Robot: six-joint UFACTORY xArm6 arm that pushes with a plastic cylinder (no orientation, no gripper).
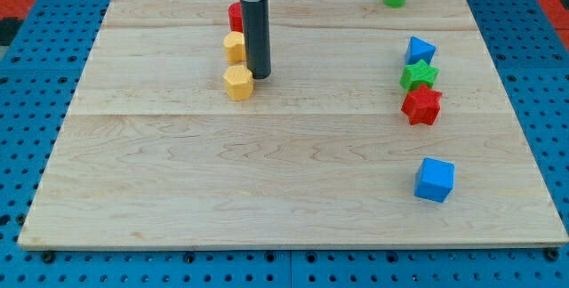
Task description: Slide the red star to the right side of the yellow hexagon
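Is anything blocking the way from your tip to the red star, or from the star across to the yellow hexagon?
Nothing visible blocks either path. My tip sits just right of the yellow hexagon; bare board runs to the red star, which touches the green star above it.

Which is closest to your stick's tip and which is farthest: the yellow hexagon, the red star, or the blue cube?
From my tip:
1. Yellow hexagon, touching or nearly so, just to the view's left of it.
2. Red star, far off toward the view's right, below the green star.
3. Blue cube, farthest, at the view's lower right.
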